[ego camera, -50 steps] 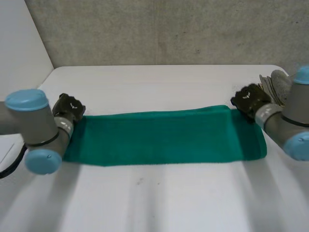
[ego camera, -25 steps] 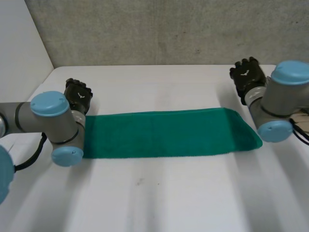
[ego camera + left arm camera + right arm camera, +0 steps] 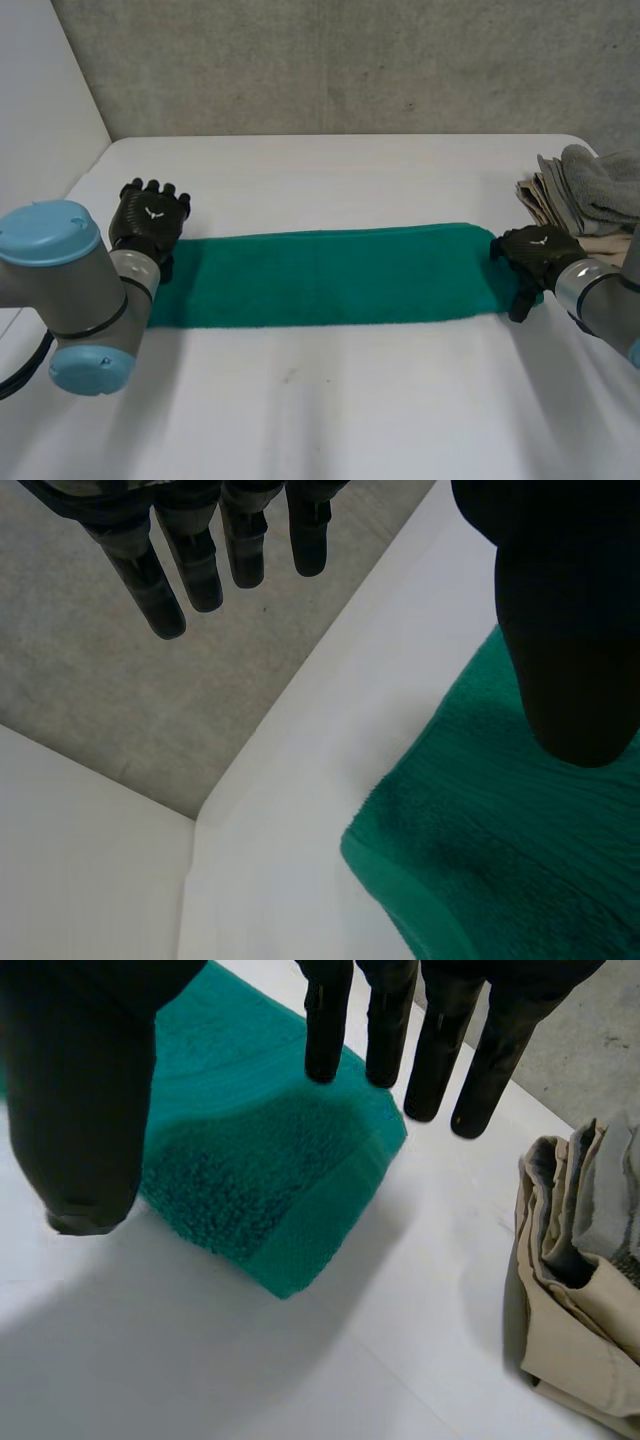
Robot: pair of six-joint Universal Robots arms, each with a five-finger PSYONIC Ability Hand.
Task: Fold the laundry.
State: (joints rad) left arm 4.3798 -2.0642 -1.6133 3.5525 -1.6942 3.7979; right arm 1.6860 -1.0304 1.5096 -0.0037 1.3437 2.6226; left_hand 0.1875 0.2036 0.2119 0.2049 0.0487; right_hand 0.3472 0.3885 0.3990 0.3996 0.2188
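head view has a long green towel point(image 3: 330, 278) folded into a narrow strip. it lies flat across the middle of the white table point(image 3: 330, 410), running from one arm over to the other. the left hand point(image 3: 148, 222) sits at the towel's left end, by its far corner, and the right hand point(image 3: 535, 258) is at the right end. a pile of folded cloths point(image 3: 580, 195), beige and grey, rests on the table just behind the right hand, apart from the towel.

seen from the left wrist, that hand's fingers point(image 3: 190, 565) are straight and set wide from the thumb point(image 3: 565, 640), holding nothing. the towel's corner is below the thumb and bare table is below the fingertips. from the right wrist it looks much the same: straight fingers, thumb well apart, spread over the folded end of the towel without pinching it. whether they touch the towel i cannot tell. the cloth pile lies beside those fingers.
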